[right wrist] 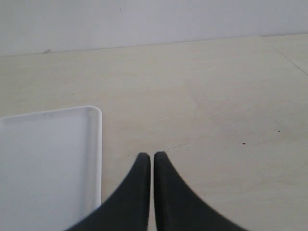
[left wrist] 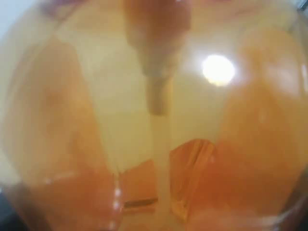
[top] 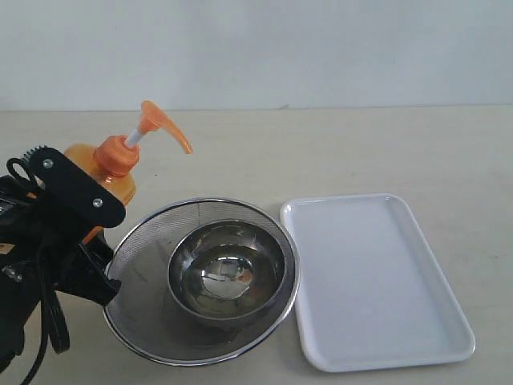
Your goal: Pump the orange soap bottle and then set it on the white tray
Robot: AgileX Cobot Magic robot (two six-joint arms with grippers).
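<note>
At far left the left gripper (top: 84,226) is clamped on the bottle (top: 120,181), one black finger across the front of the body and the other lower down. The bottle leans, with its pump head up and the spout pointing right. Its base is hidden behind the arm, so whether it rests on the table (top: 361,152) cannot be told. In the left wrist view the bottle (left wrist: 154,115) fills the whole frame as an orange blur, with the pale dip tube running down the middle.

Just right of the bottle lies the strainer (top: 140,265), open side up. The bowl (top: 227,273) sits inside it, shiny and open side up.

Next comes the tray (top: 377,281), flat on the table with nothing on it. Its left edge is just beside the strainer's rim, and contact cannot be told. The bottle is well apart from the tray, with the strainer between them.

The right gripper (right wrist: 152,159) shows only in its wrist view. Its two black fingers are pressed together with nothing between them, over bare table just beside the tray's (right wrist: 48,159) corner.
</note>
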